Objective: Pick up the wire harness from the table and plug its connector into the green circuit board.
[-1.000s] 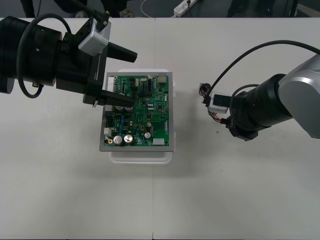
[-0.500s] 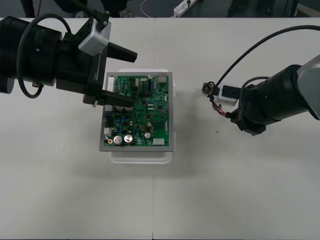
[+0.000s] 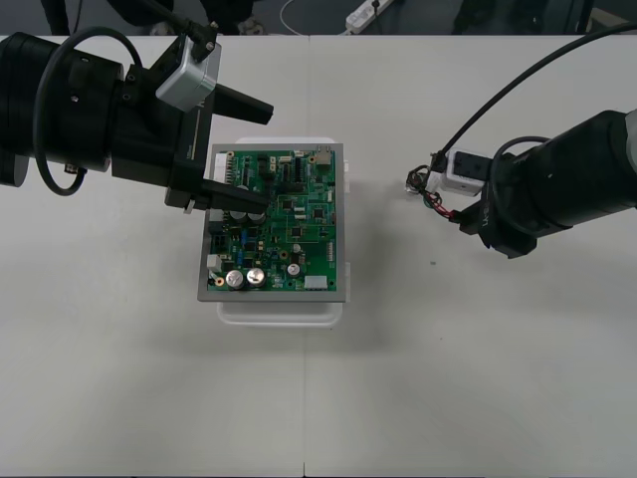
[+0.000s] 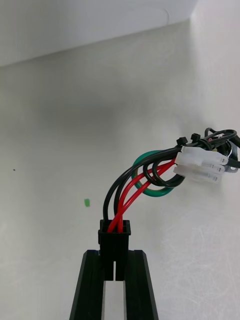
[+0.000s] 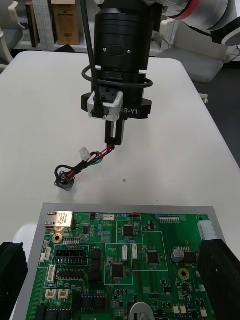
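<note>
The green circuit board lies on its white base at the table's middle. My left gripper hovers over the board's left part, open, nothing between its fingers. To the right of the board, my right gripper is shut on the harness's black plug. The red, black and green wires trail from the plug to a white connector and the metal socket. The socket hangs low towards the board; I cannot tell if it touches the table.
The board spreads out close under my left gripper. My right gripper stands beyond the board's edge, pointing down. Bare table lies to the front and right. A power strip lies on the floor beyond the far edge.
My right gripper has moved up with the plug in it, drawing the wires after it. The left arm has not moved.
</note>
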Robot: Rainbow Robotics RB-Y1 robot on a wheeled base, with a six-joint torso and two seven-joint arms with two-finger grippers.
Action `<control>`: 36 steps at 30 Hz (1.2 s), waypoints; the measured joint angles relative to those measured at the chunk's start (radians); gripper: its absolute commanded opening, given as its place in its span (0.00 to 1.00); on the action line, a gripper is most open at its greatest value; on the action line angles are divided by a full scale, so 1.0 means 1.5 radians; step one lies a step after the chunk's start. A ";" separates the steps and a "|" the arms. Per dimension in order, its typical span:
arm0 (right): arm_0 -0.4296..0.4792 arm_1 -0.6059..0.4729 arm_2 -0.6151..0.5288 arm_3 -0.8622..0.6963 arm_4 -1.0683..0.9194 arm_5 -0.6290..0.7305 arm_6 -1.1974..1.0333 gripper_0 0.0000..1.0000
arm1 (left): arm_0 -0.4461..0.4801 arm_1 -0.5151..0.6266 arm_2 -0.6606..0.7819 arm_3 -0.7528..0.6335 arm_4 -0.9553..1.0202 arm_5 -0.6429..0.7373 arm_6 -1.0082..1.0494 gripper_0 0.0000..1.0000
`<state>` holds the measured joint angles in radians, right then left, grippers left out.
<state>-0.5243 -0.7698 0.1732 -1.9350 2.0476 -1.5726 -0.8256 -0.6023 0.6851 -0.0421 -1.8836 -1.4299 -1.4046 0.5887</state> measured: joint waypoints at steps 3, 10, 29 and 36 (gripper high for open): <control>0.000 -0.001 -0.001 0.000 -0.017 0.000 0.000 0.00 | 0.000 0.000 0.000 0.000 0.000 0.000 0.000 1.00; 0.000 -0.002 -0.005 0.000 -0.052 0.000 0.000 0.00 | 0.001 -0.006 -0.011 0.002 0.009 0.000 0.000 1.00; 0.002 -0.066 -0.029 0.000 -0.245 0.000 -0.001 0.00 | 0.001 -0.006 -0.005 0.025 0.096 -0.011 0.001 1.00; 0.005 -0.070 -0.029 0.000 -0.314 0.000 -0.008 0.00 | 0.001 -0.006 0.022 0.042 0.130 -0.053 0.001 1.00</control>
<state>-0.5162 -0.8746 0.1302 -1.9346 1.5761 -1.5726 -0.8376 -0.6012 0.6765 -0.0093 -1.8202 -1.2344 -1.4841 0.5899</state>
